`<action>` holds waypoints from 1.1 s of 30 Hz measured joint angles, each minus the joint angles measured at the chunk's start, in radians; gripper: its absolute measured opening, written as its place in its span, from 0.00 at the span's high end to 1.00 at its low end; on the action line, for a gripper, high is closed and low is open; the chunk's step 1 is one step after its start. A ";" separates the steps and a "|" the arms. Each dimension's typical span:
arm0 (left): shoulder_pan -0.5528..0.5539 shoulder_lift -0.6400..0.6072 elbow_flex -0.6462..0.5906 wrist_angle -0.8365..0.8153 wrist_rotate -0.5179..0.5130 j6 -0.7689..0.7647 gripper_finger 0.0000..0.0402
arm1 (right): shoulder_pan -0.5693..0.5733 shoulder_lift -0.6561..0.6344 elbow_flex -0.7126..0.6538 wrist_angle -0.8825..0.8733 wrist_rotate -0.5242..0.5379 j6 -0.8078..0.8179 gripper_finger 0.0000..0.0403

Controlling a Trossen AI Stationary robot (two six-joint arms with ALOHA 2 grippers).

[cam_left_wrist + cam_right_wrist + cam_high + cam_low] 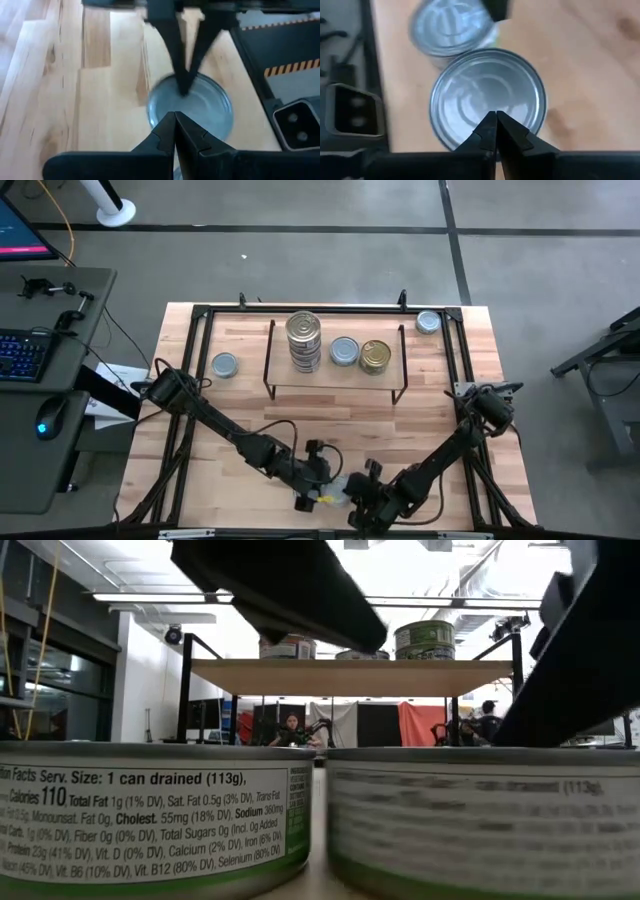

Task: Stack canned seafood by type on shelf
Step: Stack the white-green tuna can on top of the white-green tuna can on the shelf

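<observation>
Left to right: one loose silver round tin [225,364] sits on the wood tabletop [330,430], left of the low light-wood shelf on black wire legs [335,380]. On the shelf: a tall stack of silver tins [304,341], then a single pale silver tin [344,351], then a gold-lidded tin [376,357]. Another silver tin [428,322] sits at the far right corner, off the shelf.

Near edge: left gripper [318,470], jaws pressed together, empty, over a silver-lidded tin [190,107]. Right gripper [365,498], jaws also pressed together, holding nothing, above a second silver-lidded tin [487,97]; the two tins are just beside each other.

My read: roughly half done; four tins left to shelve.
</observation>
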 joint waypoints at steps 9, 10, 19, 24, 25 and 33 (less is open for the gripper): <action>0.007 -0.001 0.000 -0.118 -0.038 0.033 1.00 | -0.100 -0.003 0.002 -0.198 0.089 -0.022 1.00; 0.011 -0.002 0.000 -0.130 -0.046 0.034 1.00 | -0.116 -0.003 0.002 -0.197 0.090 -0.038 1.00; 0.053 -0.049 -0.014 -0.341 -0.103 0.035 1.00 | -0.163 -0.094 0.027 -0.213 0.090 -0.213 1.00; 0.075 -0.142 -0.147 -0.159 -0.145 0.048 1.00 | -0.114 -0.165 -0.011 -0.339 0.125 -0.097 1.00; 0.075 -0.162 -0.191 -0.096 -0.145 0.033 1.00 | -0.093 -0.183 -0.031 -0.354 0.141 -0.044 1.00; 0.062 -0.223 -0.403 0.307 -0.124 0.036 1.00 | 0.066 -0.282 -0.317 -0.076 0.205 0.391 1.00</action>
